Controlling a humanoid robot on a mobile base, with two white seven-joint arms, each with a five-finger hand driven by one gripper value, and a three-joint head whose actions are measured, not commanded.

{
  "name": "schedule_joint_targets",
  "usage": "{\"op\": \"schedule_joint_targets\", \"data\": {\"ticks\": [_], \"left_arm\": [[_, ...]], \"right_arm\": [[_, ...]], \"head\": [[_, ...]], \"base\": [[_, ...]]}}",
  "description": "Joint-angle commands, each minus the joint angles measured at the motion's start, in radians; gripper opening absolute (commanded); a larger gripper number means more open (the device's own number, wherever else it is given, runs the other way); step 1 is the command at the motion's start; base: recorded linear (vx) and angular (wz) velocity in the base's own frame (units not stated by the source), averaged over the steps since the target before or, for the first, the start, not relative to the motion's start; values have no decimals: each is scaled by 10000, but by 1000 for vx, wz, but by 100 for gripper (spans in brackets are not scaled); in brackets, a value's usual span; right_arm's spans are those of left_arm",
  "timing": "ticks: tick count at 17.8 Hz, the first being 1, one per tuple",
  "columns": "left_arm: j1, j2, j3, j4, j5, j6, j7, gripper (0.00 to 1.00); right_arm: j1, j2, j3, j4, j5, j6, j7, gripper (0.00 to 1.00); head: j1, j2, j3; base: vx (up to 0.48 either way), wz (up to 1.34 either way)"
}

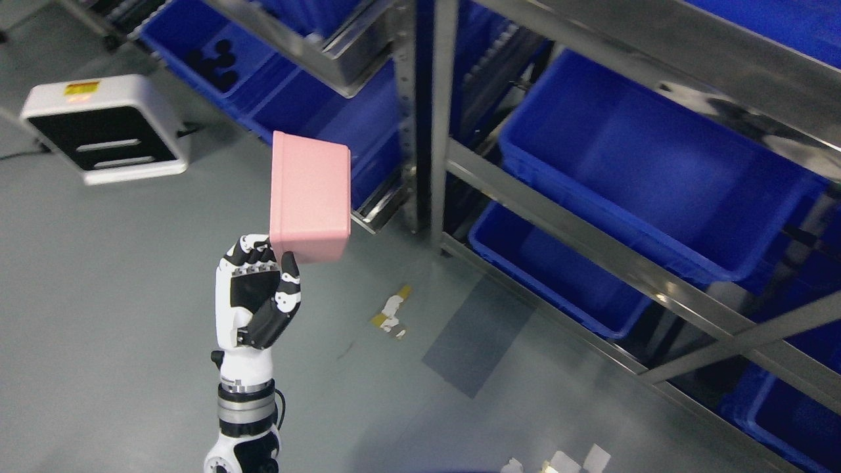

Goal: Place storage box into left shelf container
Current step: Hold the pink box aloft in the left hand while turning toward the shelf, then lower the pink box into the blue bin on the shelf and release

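A pink storage box (pixel 309 196) is held up in the air, its bottom facing me, in front of the left shelf. My left hand (pixel 271 263) comes up from the bottom edge and pinches the box's lower left corner between thumb and fingers. Behind the box, on the left shelf, sits a blue container (pixel 328 115). The box is outside it, over the floor. The right hand is out of view.
A metal shelf upright (pixel 420 118) stands just right of the box. Large blue bins (pixel 647 164) fill the right shelf. A white device stands on the grey floor at left. Tape scraps (pixel 392 315) lie on the floor.
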Motion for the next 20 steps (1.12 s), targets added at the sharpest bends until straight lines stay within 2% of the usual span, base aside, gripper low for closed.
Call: {"op": "schedule_joint_targets", "data": {"ticks": [1, 4, 7, 10, 14, 18, 20], "left_arm": [[568, 307, -1082, 117, -3, -152, 12, 3], [537, 307, -852, 514, -49, 229, 12, 3], [186, 277, -225, 989, -171, 1148, -49, 3], [-1207, 276, 757, 1878, -447, 2467, -110, 3], [-3171, 322, 1051, 3350, -891, 3633, -187, 3], [-4859, 338, 914, 4747, -2866, 4388, -569, 4], [-5595, 323, 791, 5741, -4656, 4373, -1470, 4]], "right_arm": [[-48, -175, 0, -175, -215, -34, 39, 100], [-48, -175, 0, -175, -215, -19, 39, 100], [-33, -175, 0, -175, -215, -34, 39, 100], [-33, -175, 0, -175, -215, -19, 39, 100], [-48, -175, 0, -175, -215, -19, 54, 100], [-33, -175, 0, -175, -215, -19, 39, 100], [-48, -175, 0, -175, -215, -19, 39, 100]], "head": [[0, 0, 0], [0, 0, 0], [0, 0, 0], [0, 0, 0], [0, -2, 0], [0, -2, 0], [0, -3, 0]], "base": [[219, -1040], [191, -923], [116, -682], [92, -574], [69, -396], [41, -197], [20, -93]]}}
